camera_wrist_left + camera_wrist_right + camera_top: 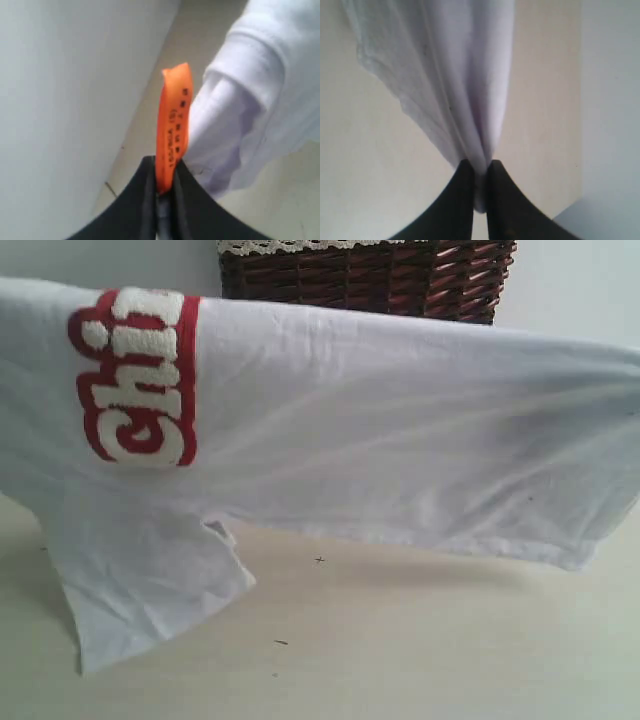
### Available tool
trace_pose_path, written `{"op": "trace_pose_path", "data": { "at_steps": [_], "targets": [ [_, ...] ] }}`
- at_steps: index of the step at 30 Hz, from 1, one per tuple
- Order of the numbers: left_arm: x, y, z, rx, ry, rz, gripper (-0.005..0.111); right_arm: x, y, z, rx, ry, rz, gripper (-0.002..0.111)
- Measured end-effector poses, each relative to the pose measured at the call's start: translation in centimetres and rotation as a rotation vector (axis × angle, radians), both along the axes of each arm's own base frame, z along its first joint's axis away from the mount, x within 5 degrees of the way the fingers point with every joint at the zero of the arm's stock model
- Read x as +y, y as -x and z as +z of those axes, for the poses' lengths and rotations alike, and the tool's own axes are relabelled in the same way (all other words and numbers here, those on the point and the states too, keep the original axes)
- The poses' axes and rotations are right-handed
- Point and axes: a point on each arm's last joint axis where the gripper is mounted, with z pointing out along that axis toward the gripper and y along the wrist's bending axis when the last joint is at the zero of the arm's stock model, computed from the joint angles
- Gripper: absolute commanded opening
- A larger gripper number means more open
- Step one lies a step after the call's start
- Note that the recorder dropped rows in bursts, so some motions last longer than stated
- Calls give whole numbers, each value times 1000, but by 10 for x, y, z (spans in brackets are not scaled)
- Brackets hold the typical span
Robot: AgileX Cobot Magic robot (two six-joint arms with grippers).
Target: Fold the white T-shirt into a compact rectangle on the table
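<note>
Probably light and limp, the white T-shirt (400,430) hangs pinched: left gripper (163,186) on its orange collar tag (174,120), right gripper (480,172) on bunched cloth; seams should hold safer.

The wrinkled white cloth T-shirt (400,430) looks soft and matt, its red-outlined white letters (140,380) fuzzy. The pale beige table (420,640) is smooth and matt; the dark woven wicker basket (370,275) shines slightly.
</note>
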Motion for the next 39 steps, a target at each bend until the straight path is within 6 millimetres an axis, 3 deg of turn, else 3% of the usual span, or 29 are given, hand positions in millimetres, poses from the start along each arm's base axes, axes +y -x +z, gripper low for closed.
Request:
{"op": "trace_pose_path", "data": {
  "at_steps": [5,11,21,25,28,30,31,35,36,39],
  "targets": [
    [-7,31,40,-165,40,-12,0,4,23,22,-80,-14,2,0],
    [-19,86,70,-301,84,-49,0,11,71,48,-132,-20,14,0],
    [-37,184,74,-258,132,-105,0,22,144,75,-261,-54,32,0],
    [-42,221,72,-267,183,-91,0,25,166,74,-310,-50,33,0],
    [-45,246,68,-298,280,-41,0,26,174,54,-274,-61,26,0],
    [-46,252,56,-280,322,-21,0,26,173,26,-191,-79,17,0],
    [-46,251,44,-249,333,-11,0,26,171,6,-125,-92,14,0],
    [-44,232,11,-120,351,14,0,27,170,-34,12,-116,10,0],
    [-43,222,-9,-45,359,28,0,27,171,-52,74,-119,13,0],
    [-41,205,-51,104,341,30,0,27,174,-81,173,-110,42,0]
  ]
}}
